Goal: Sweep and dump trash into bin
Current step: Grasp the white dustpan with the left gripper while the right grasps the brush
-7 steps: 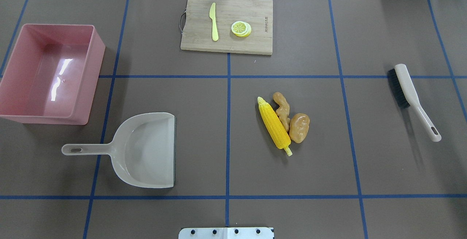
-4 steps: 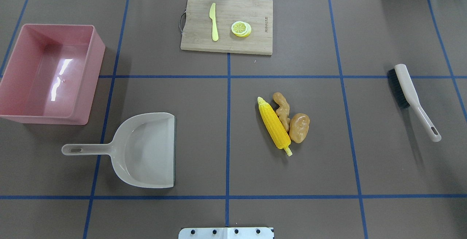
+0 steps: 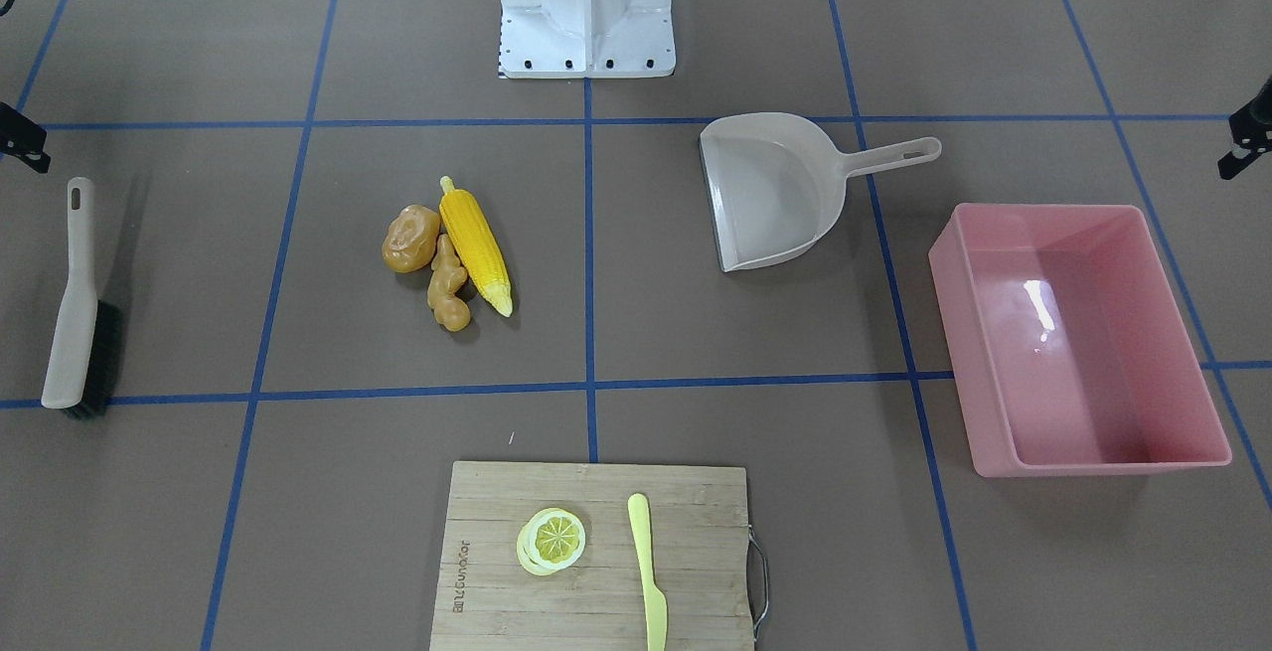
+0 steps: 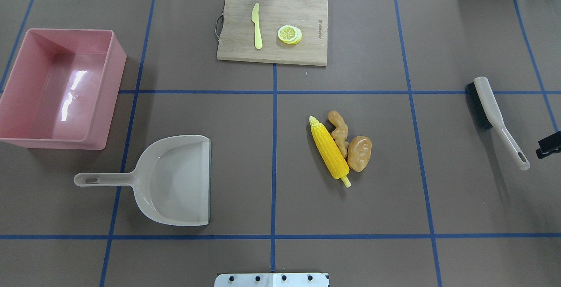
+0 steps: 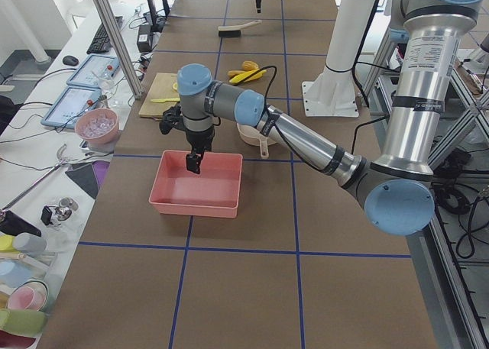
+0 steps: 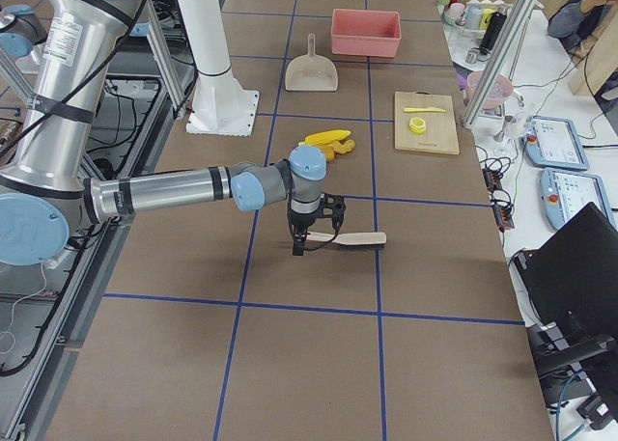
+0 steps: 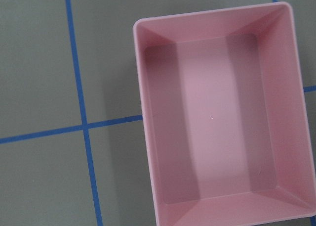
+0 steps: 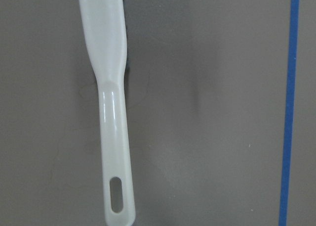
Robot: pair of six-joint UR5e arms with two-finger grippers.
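Presently, the bin (image 4: 113,90) stands empty at the bench's (image 4: 460,199) left end. I judge it a rigid, light tub with a glossy inside, liable to slide if knocked. My left tool (image 5: 193,163) hangs over it, and it is fully open.

The dustpan (image 4: 175,182) lies near the bin, its mouth facing the trash. It looks stiff and light, and is best taken by its slim handle.

The brush (image 4: 493,111) lies at the right end with my right tool (image 6: 298,242) above its handle, fully open. That handle looks smooth and narrow, so I would grip mid-handle, clear of the bristles.

The trash sits right of centre, well apart from the dustpan: corn cob (image 4: 328,151), potato (image 4: 360,153), ginger root (image 4: 339,131), seemingly touching. I judge them hard, light toys. The corn may roll, so sweep it broadside.
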